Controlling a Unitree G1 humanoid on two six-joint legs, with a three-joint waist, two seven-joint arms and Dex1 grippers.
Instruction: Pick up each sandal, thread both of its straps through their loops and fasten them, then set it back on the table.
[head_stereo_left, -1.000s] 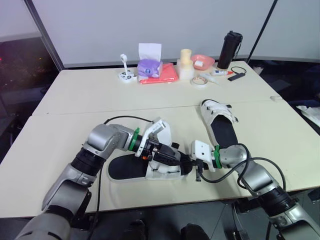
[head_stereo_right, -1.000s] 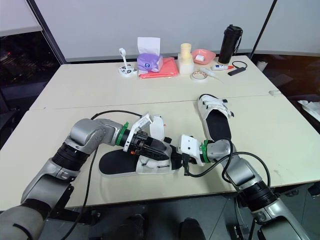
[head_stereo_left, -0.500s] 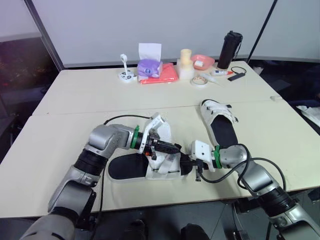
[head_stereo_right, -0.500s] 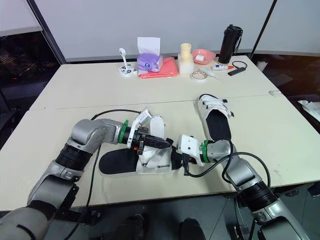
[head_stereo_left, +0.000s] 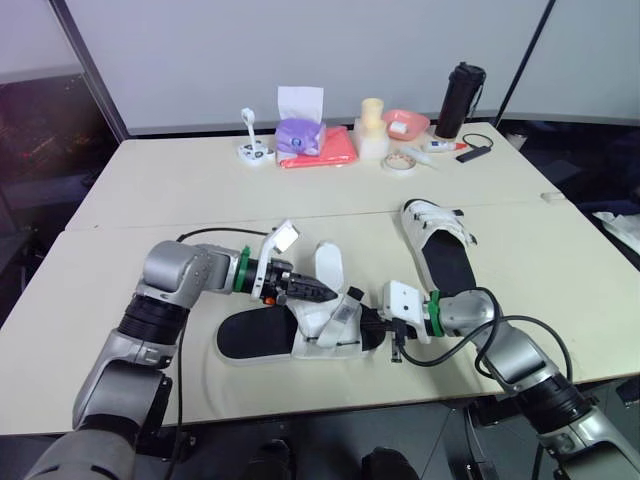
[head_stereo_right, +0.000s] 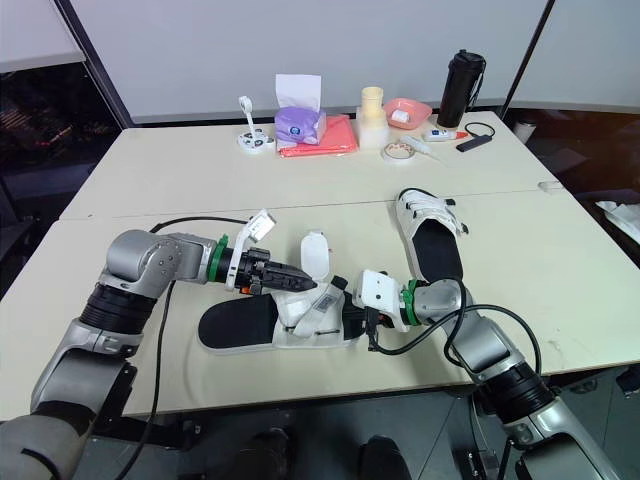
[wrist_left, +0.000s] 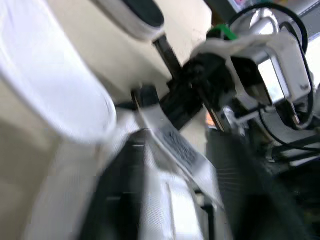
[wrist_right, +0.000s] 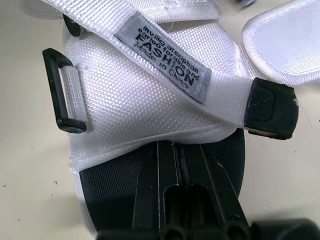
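A black-soled sandal (head_stereo_left: 250, 338) with white straps lies near the table's front edge. One white strap (head_stereo_left: 328, 264) stands up, and a labelled strap (wrist_right: 165, 57) crosses the upper beside a black loop (wrist_right: 65, 92). My left gripper (head_stereo_left: 320, 293) hovers just left of the upright strap, its fingers partly open with nothing between them. My right gripper (head_stereo_left: 378, 326) rests at the sandal's toe end, its fingers (wrist_right: 200, 170) close together on the black insole. A second sandal (head_stereo_left: 440, 245) lies farther right, its straps across the upper.
Along the far edge of the table (head_stereo_left: 150, 200) stand a purple tissue box (head_stereo_left: 297, 135), a red cloth (head_stereo_left: 330, 150), a pale cup (head_stereo_left: 371, 125), a pink bowl (head_stereo_left: 405, 122), a tape roll (head_stereo_left: 398, 161) and a black bottle (head_stereo_left: 458, 100).
My left gripper has drawn back to the left, off the near sandal's upper. The labelled strap now lies free across the sandal. My right arm has not moved.
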